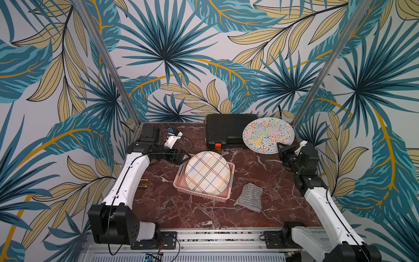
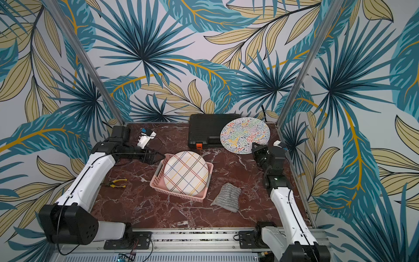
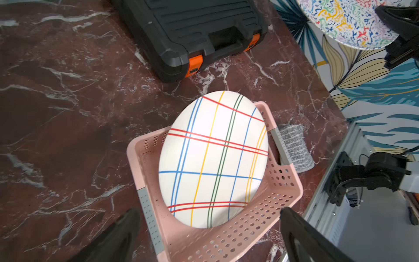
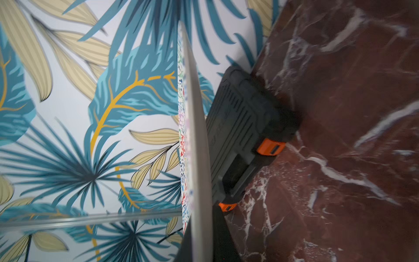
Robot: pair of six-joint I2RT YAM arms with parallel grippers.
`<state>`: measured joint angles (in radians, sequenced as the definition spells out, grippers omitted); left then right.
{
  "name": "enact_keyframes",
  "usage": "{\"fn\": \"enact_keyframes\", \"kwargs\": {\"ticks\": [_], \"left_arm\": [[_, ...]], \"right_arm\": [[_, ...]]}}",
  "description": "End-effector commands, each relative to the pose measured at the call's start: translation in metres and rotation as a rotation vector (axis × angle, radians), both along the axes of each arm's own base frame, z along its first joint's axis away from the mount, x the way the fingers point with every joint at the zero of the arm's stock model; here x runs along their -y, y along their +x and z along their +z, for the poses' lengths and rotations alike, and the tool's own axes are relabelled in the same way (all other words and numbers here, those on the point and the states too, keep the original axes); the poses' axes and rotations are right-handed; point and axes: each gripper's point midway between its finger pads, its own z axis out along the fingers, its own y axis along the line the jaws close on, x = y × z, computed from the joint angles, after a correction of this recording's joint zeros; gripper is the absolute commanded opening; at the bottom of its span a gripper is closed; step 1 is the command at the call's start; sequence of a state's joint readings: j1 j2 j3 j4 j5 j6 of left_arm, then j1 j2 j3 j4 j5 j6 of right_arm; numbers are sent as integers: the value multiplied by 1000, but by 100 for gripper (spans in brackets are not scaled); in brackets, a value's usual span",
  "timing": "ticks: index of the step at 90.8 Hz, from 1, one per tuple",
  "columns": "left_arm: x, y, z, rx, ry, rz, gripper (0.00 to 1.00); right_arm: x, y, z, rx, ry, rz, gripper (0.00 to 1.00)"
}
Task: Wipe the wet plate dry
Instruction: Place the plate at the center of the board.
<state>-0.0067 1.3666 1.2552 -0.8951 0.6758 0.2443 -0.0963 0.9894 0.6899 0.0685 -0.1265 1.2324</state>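
- Nearest you on the bench (image 1: 181, 215), the grey cloth (image 1: 249, 197) lies folded flat. It sits just beside the near right corner of the pink basket (image 1: 197, 195), and neither arm touches it.
- Inside the basket the plaid plate (image 1: 207, 173) leans tilted, its far edge raised above the rim. Nothing grips it.
- Your left claw (image 1: 184, 158) hangs at the basket's far left corner. Its jaws are spread wide and empty, and the left wrist view shows the same.
- Farther back on the right, your right claw (image 1: 280, 147) pinches the lower rim of the squiggle-patterned plate (image 1: 267, 135). It holds the plate off the bench, face tilted toward the front, before the black case (image 1: 226, 129).
- I take that held plate for the wet one, though no water can be made out on either plate.
- The relation your next move turns on is this: the cloth lies diagonally across the basket from the free left claw, toward the front and the right. The right arm is nearer to the cloth, but it is busy with the plate.
- So the left arm probably has to reach over or round the basket to fetch the cloth. Mind the raised edge of the plaid plate on the way.
- The cloth looks about as wide as it is long, so its axis should matter little for the pinch.
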Motion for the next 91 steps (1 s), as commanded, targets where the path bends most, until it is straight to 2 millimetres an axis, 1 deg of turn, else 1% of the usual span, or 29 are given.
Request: {"fn": "enact_keyframes", "kwargs": {"ticks": [1, 7, 15, 22, 29, 48, 65, 73, 91], "left_arm": [[-18, -1, -8, 42, 44, 31, 100], [-19, -4, -13, 36, 22, 40, 100], [-18, -8, -22, 25, 16, 33, 100], [-18, -7, -26, 15, 11, 35, 100], [-16, -6, -27, -5, -9, 30, 100], [-12, -5, -28, -32, -34, 19, 100], [-12, -7, -26, -23, -35, 18, 100], [-12, -8, -25, -20, -39, 18, 100], [-10, -8, -24, -19, -47, 12, 100]], "right_arm": [[41, -9, -9, 9, 40, -202, 0], [60, -18, -22, 10, 46, -288, 0], [82, -28, -32, 11, 35, -379, 0], [95, -35, -47, -29, 28, -424, 0], [102, -36, -62, -66, 25, -437, 0], [107, -26, -103, -121, 30, -409, 0], [107, -17, -126, -151, 15, -386, 0], [106, -11, -136, -167, 18, -367, 0], [96, -3, -168, -233, 85, -313, 0]]}}
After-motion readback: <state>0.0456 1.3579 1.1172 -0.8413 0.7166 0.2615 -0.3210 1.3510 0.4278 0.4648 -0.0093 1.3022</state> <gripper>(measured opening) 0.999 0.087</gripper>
